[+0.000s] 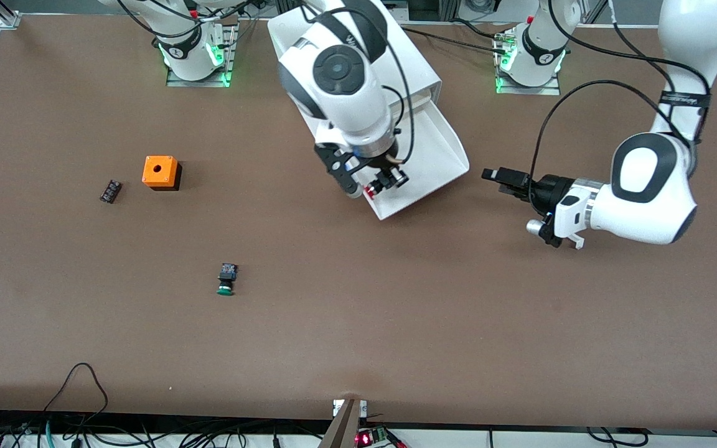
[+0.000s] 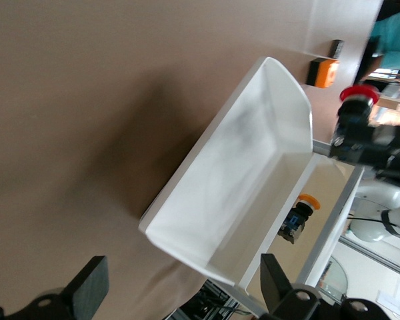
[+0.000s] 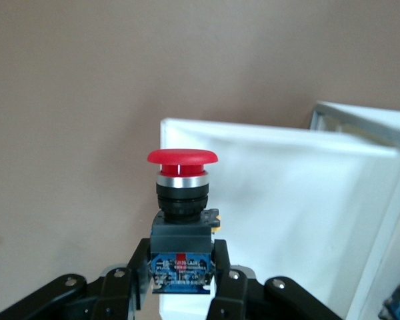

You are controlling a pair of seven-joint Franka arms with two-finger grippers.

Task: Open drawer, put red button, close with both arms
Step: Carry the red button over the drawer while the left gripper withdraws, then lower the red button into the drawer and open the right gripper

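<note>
The white drawer (image 1: 424, 158) stands pulled out of its white cabinet (image 1: 417, 68) at the table's edge by the robots' bases. My right gripper (image 1: 378, 185) is shut on the red button (image 1: 369, 190) and holds it over the open drawer's front corner. In the right wrist view the button (image 3: 182, 200) sits upright between the fingers (image 3: 221, 267), red cap up, over the drawer (image 3: 287, 220). My left gripper (image 1: 498, 180) is open and empty, beside the drawer toward the left arm's end. The left wrist view shows the drawer (image 2: 240, 173) and the held red button (image 2: 359, 97).
A green-capped switch (image 1: 227, 278) lies nearer the front camera. An orange box (image 1: 160, 172) and a small black part (image 1: 110, 190) lie toward the right arm's end. A yellow-capped switch (image 2: 299, 217) lies in the compartment above the drawer.
</note>
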